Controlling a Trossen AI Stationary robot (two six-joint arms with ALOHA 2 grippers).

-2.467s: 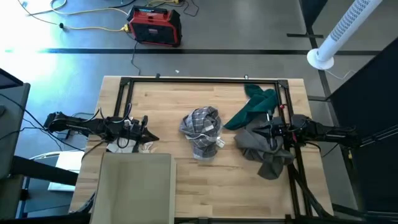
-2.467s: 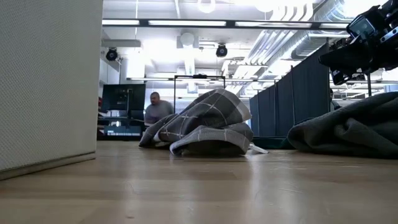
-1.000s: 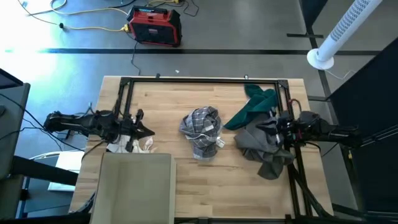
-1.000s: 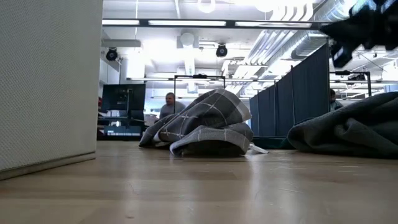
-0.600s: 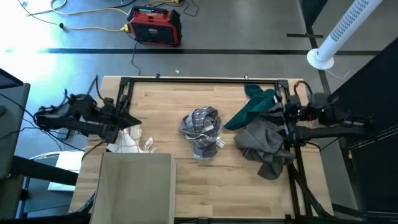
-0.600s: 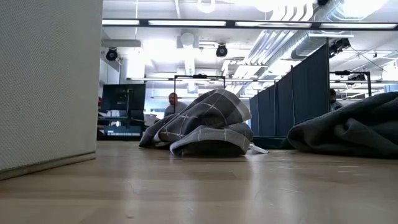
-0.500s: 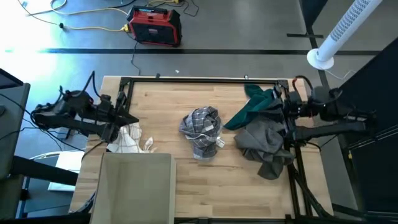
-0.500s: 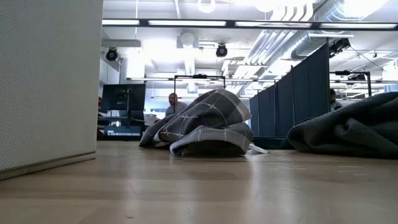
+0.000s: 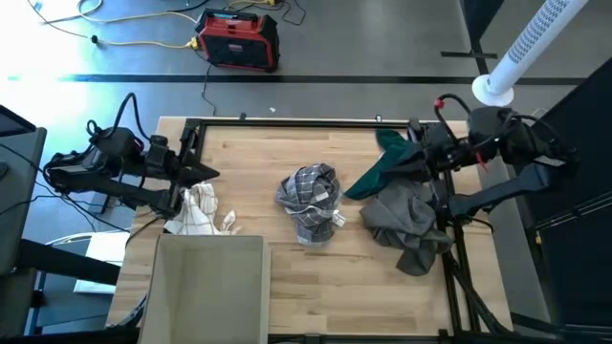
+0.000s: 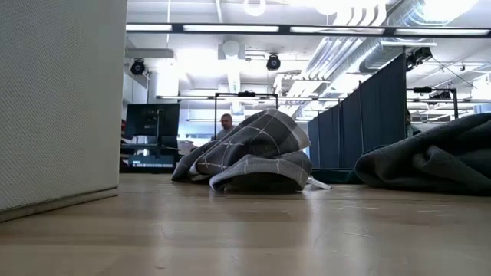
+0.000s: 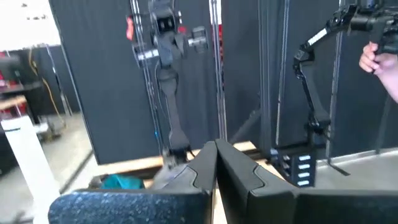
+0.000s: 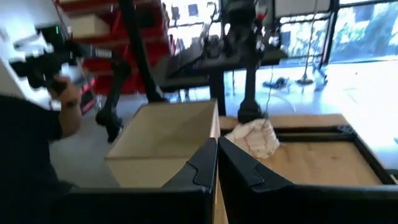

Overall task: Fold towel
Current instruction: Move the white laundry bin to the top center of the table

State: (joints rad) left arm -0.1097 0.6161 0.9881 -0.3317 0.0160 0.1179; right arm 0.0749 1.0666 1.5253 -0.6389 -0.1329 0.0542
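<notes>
Grey checked cloth, the towel (image 9: 311,203), sits crumpled at the centre of the high view on the wooden table (image 9: 268,153), untouched and not yet spread, so folding has not begun. A white cloth (image 9: 199,208) lies at centre left, a grey heap (image 9: 402,225) and a green cloth (image 9: 387,162) at centre right, likely waiting their turn. The left gripper (image 9: 208,173) hangs above the table's left edge, the right gripper (image 9: 400,162) above the green cloth, both arms raised with elbows bent, neither holding anything.

Low view: the towel (image 10: 249,157) bunches at centre, the grey heap (image 10: 430,165) at right; no arm shows.

Left wrist view: the left gripper (image 11: 216,149) has its fingers pressed together, empty.

Right wrist view: the right gripper (image 12: 217,146) is likewise pinched closed, aimed towards the white cloth (image 12: 255,138) and a box (image 12: 165,140).
</notes>
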